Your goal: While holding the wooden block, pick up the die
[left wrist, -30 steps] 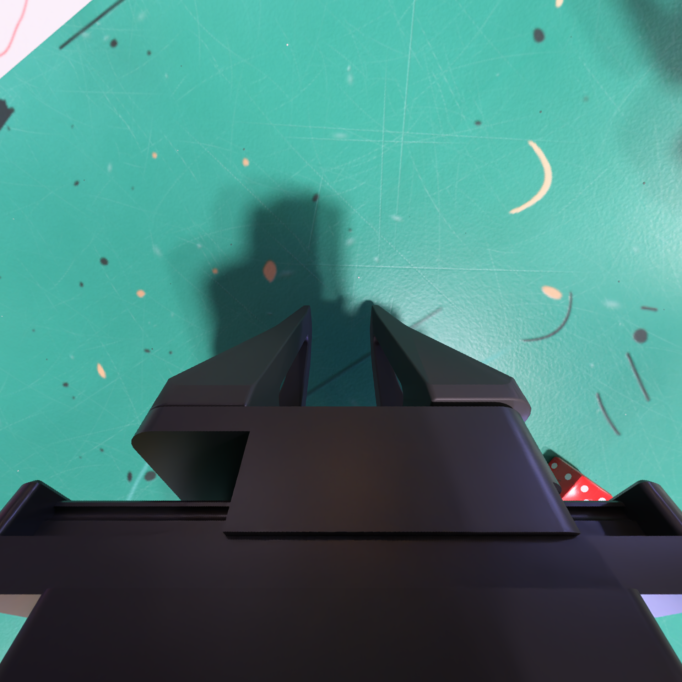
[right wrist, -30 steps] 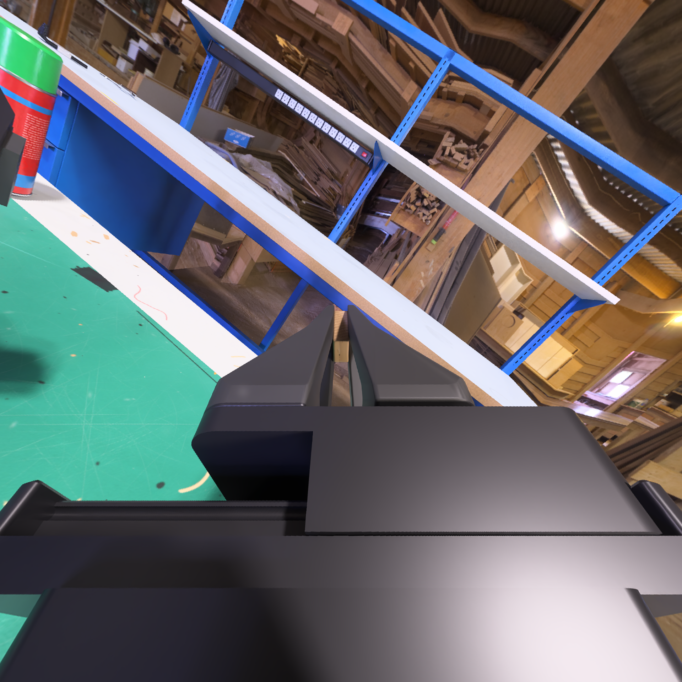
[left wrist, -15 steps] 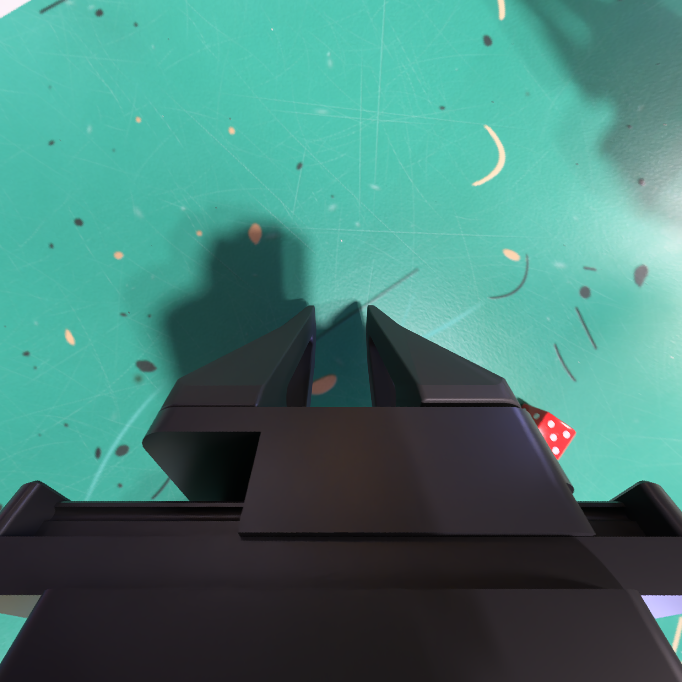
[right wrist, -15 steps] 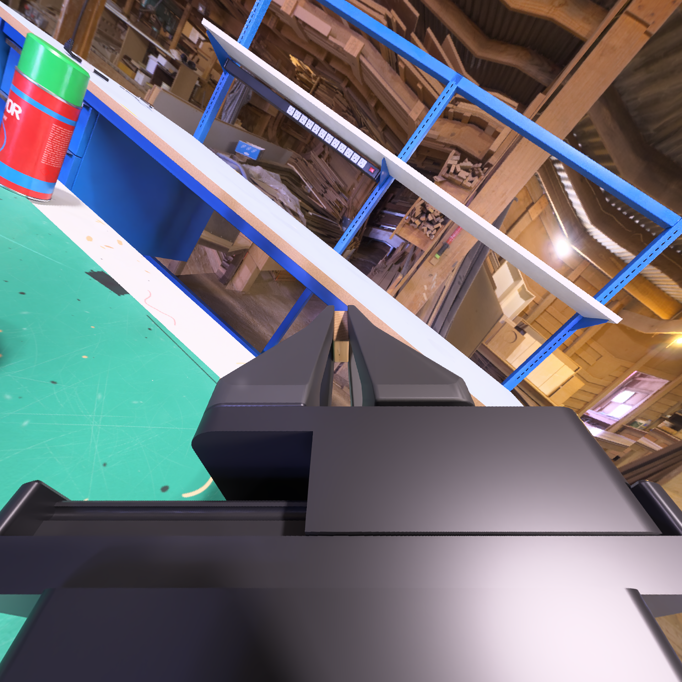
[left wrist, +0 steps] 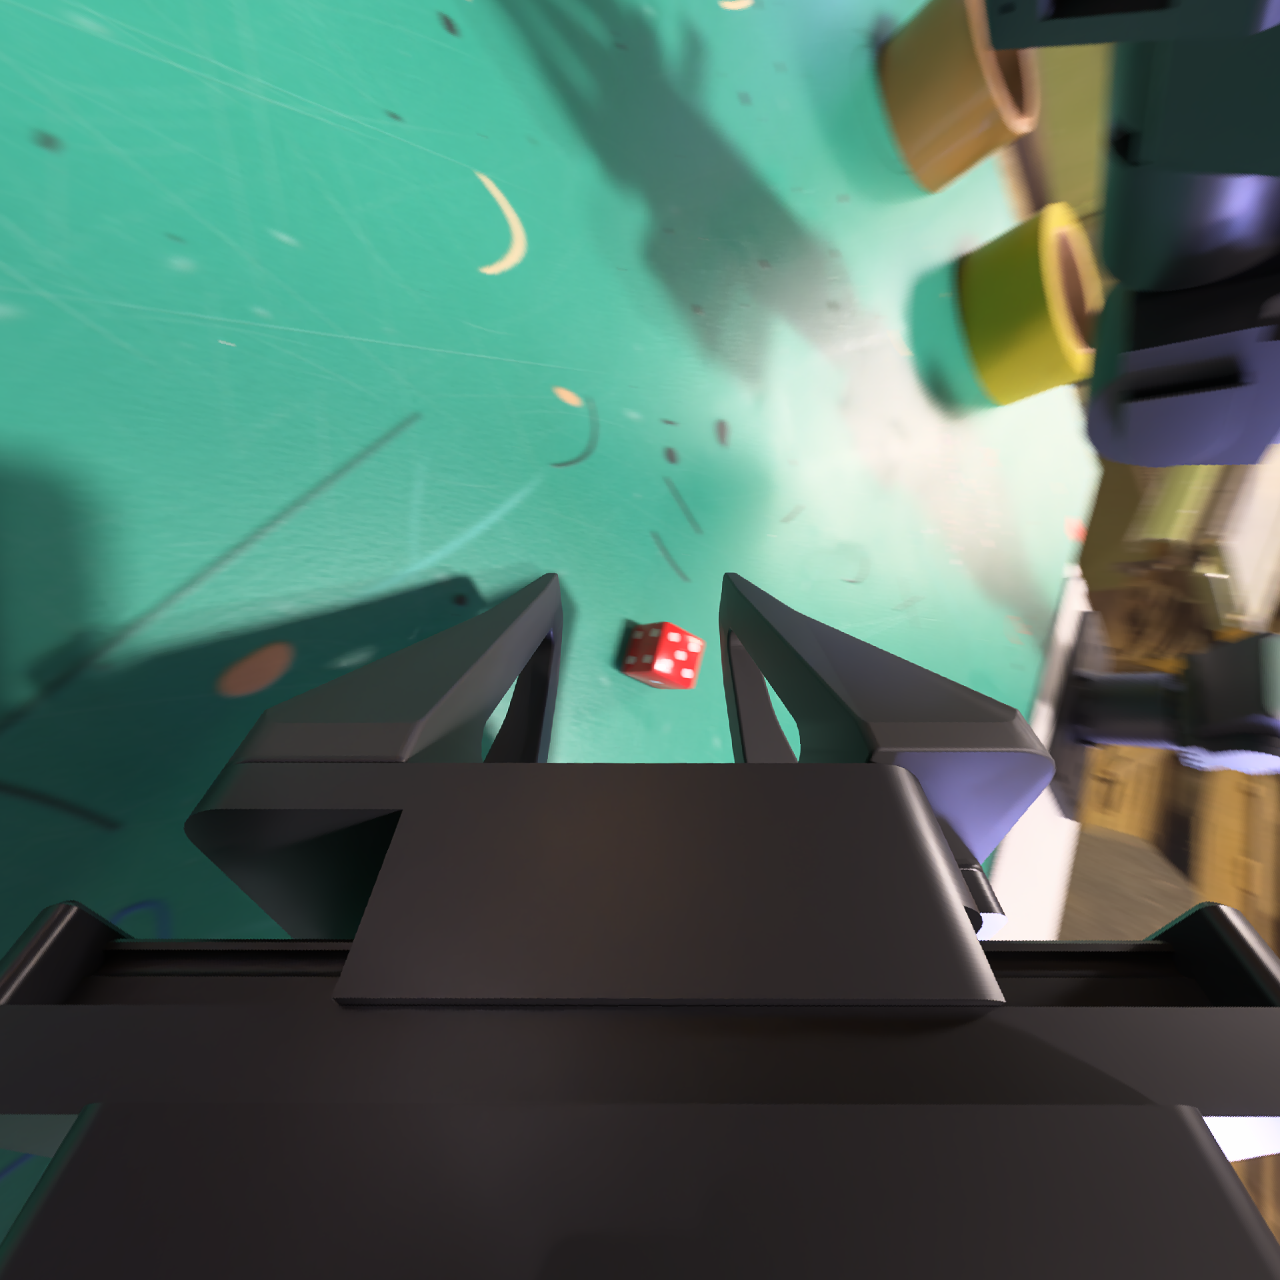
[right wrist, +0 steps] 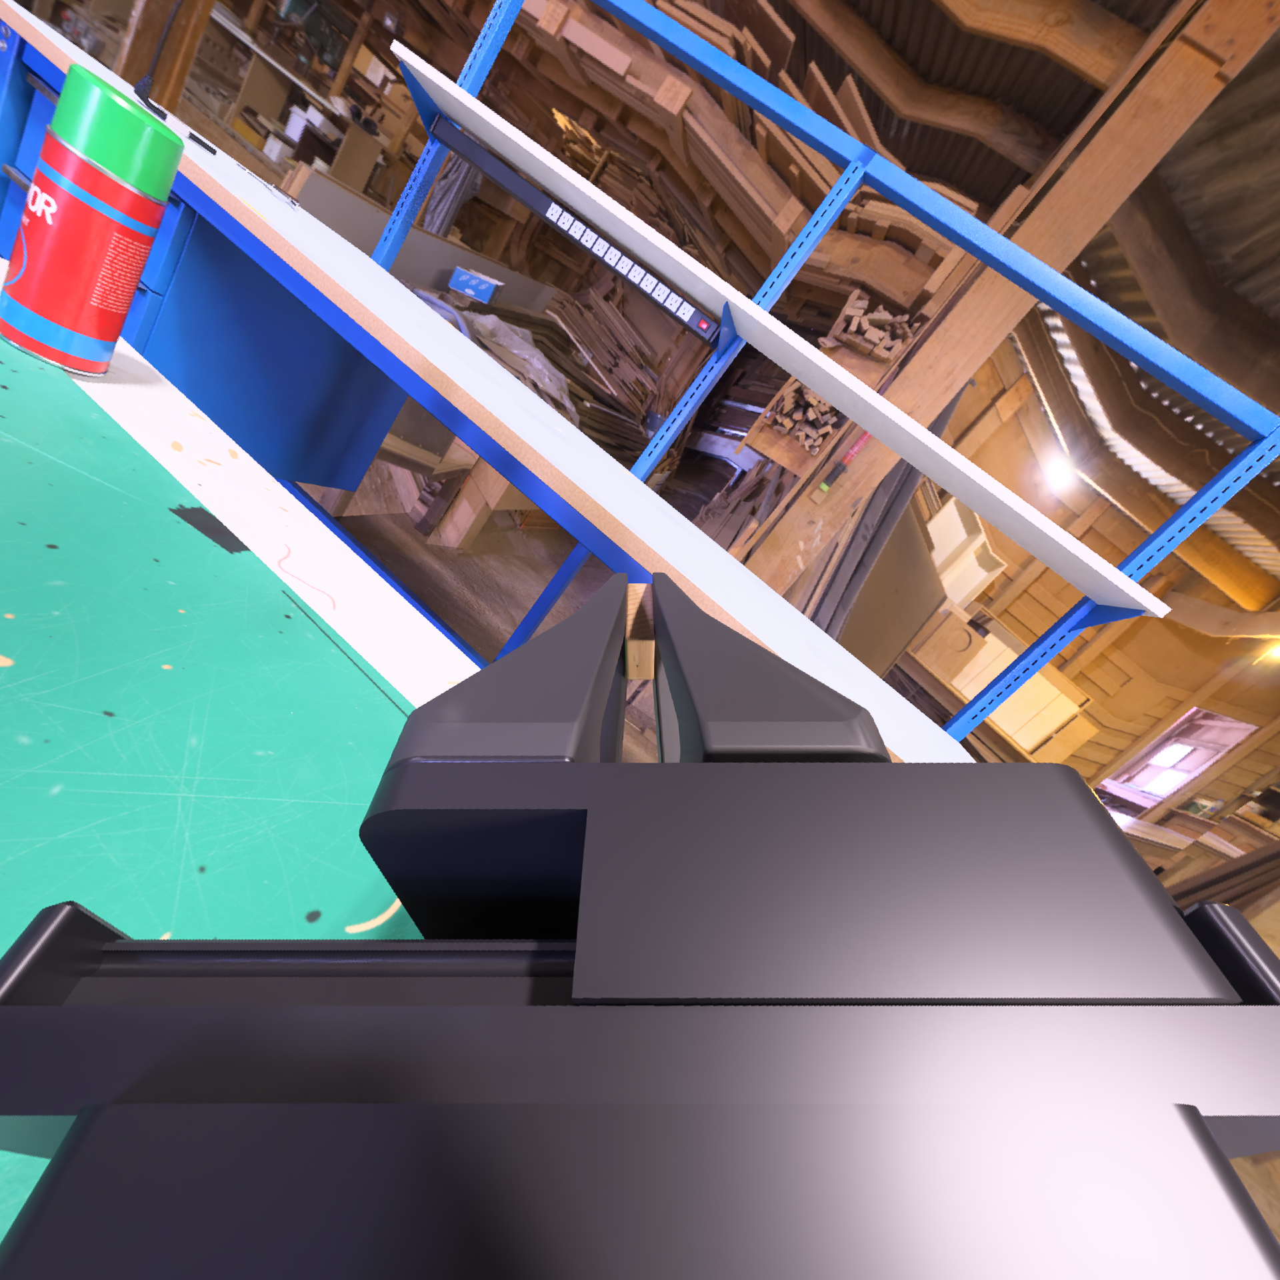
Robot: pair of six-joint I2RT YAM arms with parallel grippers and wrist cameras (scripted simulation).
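In the left wrist view a small red die (left wrist: 661, 654) with white pips lies on the green mat (left wrist: 277, 312). My left gripper (left wrist: 641, 589) is open above the mat, and the die shows in the gap between its two fingers, apart from both. In the right wrist view my right gripper (right wrist: 639, 589) is shut on a thin wooden block (right wrist: 638, 656), a pale sliver between the fingertips. It is held up off the mat and points out past the table's edge.
A brown tape roll (left wrist: 956, 97) and a yellow tape roll (left wrist: 1025, 305) lie on the mat at the upper right in the left wrist view, beside the other arm (left wrist: 1191, 228). A red can with a green lid (right wrist: 90, 228) stands near the table's edge.
My left gripper has swung right and opened wider. The die, which was down beside the right finger, now lies between the fingers. The right gripper has shifted slightly, still gripping the block.
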